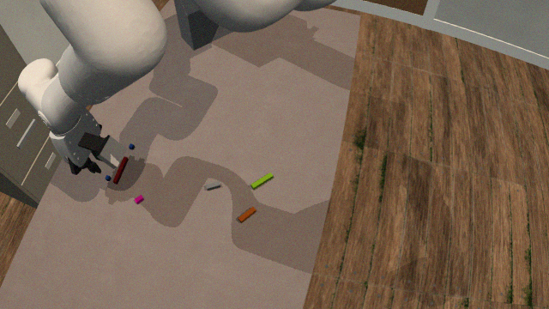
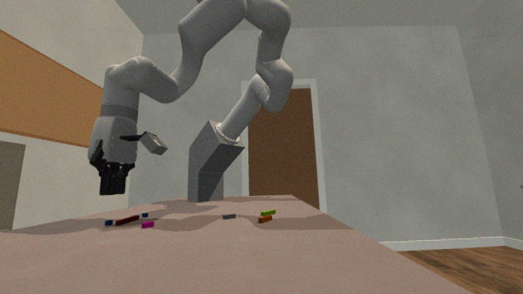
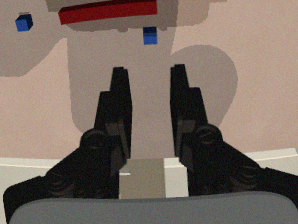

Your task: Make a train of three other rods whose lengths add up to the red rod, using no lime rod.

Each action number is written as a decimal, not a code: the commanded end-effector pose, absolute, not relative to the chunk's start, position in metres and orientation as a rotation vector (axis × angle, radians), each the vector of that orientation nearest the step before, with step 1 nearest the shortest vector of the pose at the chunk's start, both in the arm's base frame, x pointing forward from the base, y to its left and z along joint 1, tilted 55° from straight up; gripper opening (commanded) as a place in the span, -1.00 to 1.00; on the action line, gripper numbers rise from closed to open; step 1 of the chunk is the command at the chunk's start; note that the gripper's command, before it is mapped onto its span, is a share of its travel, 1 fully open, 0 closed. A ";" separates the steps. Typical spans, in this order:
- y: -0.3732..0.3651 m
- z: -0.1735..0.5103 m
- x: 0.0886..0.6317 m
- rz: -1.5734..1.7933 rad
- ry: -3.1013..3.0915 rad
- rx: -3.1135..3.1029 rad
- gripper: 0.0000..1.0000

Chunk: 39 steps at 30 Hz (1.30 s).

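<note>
Top view: red rod points to 1 o'clock along its long axis; orange rod, 2 o'clock. Claw is narrow, empty.
</note>
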State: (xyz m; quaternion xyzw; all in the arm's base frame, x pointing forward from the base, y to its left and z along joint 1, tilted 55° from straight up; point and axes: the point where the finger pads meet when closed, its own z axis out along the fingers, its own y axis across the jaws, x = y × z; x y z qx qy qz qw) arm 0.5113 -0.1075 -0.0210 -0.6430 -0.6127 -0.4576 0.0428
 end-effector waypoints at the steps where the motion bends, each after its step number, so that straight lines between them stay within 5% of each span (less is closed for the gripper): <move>1: -0.110 -0.021 0.511 -1.399 -1.874 -1.973 -0.51; 39: -0.100 -0.030 0.520 -1.399 -1.874 -1.972 -0.51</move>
